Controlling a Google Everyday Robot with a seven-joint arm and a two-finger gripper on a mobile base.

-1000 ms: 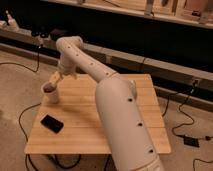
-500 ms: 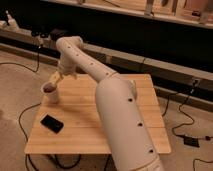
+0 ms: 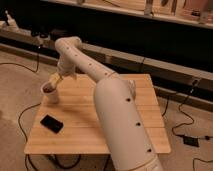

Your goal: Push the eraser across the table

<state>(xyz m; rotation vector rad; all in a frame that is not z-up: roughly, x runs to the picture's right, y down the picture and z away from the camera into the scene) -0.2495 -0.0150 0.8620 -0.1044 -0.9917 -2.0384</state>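
**Black eraser untouched, push not yet begun**

Black eraser lies flat at the lower left of the frame, near the table's left corner and apart from everything else. My gripper hovers at left of centre, just over the white cup, fingers spread with nothing between them. By my reckoning none of the task is done: I must come down beside the eraser, make contact, then sweep.

The left and lower edges sit close to the eraser, so a shove that way would drop it. Bare wood opens toward the right of the frame, though my own arm hides much of it. The cup stands up-frame of the eraser.
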